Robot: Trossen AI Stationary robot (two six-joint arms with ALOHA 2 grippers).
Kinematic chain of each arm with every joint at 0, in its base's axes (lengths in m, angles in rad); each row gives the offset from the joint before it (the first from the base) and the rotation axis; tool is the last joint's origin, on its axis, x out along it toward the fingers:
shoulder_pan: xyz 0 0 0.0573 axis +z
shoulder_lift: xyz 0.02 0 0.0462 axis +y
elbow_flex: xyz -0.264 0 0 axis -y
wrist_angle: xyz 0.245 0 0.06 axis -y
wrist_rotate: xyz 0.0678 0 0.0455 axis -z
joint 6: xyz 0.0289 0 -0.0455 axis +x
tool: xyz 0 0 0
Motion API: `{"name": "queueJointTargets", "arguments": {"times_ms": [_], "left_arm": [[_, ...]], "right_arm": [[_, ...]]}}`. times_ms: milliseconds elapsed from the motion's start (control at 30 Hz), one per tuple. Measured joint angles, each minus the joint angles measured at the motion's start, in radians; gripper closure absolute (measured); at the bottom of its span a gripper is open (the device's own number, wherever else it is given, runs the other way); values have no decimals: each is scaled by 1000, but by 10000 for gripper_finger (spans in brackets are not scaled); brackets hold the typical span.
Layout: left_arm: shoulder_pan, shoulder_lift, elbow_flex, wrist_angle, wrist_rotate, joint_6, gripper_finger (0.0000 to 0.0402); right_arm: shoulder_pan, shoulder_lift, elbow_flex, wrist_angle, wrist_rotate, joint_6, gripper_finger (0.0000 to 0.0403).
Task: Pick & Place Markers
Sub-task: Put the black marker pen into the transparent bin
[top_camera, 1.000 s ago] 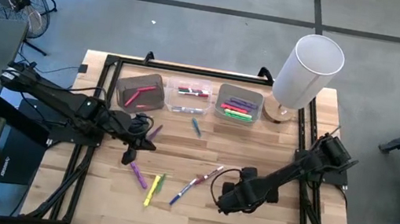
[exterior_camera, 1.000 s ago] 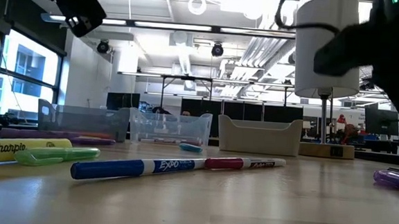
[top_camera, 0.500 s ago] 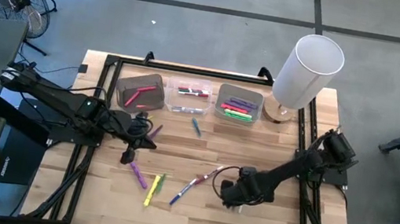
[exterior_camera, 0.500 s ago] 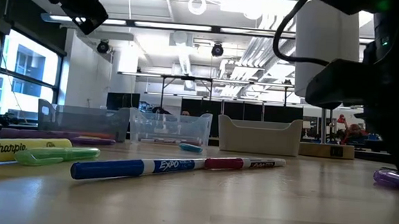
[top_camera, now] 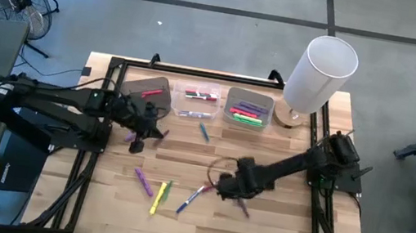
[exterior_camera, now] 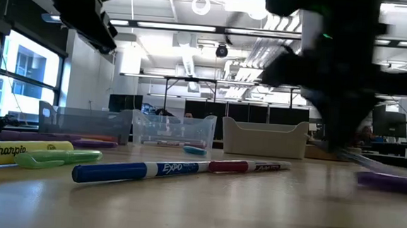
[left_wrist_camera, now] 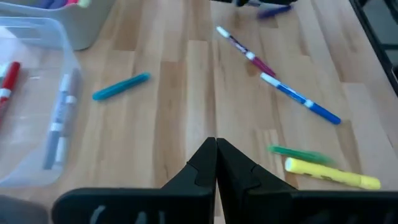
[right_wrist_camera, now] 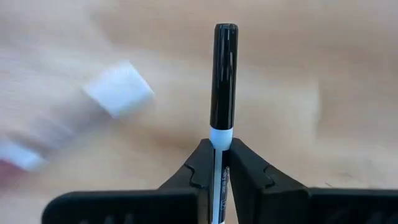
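Several markers lie loose on the wooden table: a teal one (top_camera: 204, 131), a purple one (top_camera: 142, 179), a yellow one (top_camera: 156, 200), a green one (top_camera: 167, 188), a blue-and-white one (top_camera: 192, 198) and a red-and-white one (left_wrist_camera: 241, 48). My right gripper (top_camera: 224, 188) is at mid-table, shut on a white marker with a black cap (right_wrist_camera: 224, 74). My left gripper (left_wrist_camera: 216, 155) is shut on nothing and hovers near the left grey bin (top_camera: 148, 93). More markers lie in the three bins. My right gripper pinches the marker's white barrel (right_wrist_camera: 219, 142) between its two fingers, just behind the black cap. The marker runs along the fingers and its capped end sticks out past the fingertips. Whether it is clear of the table does not show.
A clear bin (top_camera: 198, 102) and a second grey bin (top_camera: 248, 108) stand beside the left one along the far side. A tall white cylinder (top_camera: 319, 71) stands at the far right. Another purple marker (top_camera: 244, 209) lies just near-side of my right gripper.
My right gripper has gone toward the table's left edge and slightly toward the far edge, past the purple marker, and is blurred in the low view. My left gripper has gone toward the far edge, closer to the left grey bin.
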Motion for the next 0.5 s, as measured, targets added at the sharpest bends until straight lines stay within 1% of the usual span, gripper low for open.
{"name": "queueJointTargets", "arguments": {"times_ms": [100, 200, 300, 367, 433, 500], "left_arm": [[51, 0, 0, 1, 7, 3, 401], [74, 0, 0, 0, 5, 2, 401], [76, 1, 0, -3, 4, 0, 401], [75, 1, 0, -4, 4, -1, 401], [75, 1, 0, -11, 4, -3, 401], [75, 1, 0, -21, 1, -10, 401]], "right_arm": [[-36, -2, 77, -25, 140, -82, 381], [-85, -2, 167, -18, 273, -264, 382], [-141, -4, 266, -18, 422, -529, 382], [-176, -4, 336, 9, 489, -751, 382], [-219, -6, 399, 60, 505, -982, 382], [-268, -6, 448, 141, 489, -1215, 382]]}}
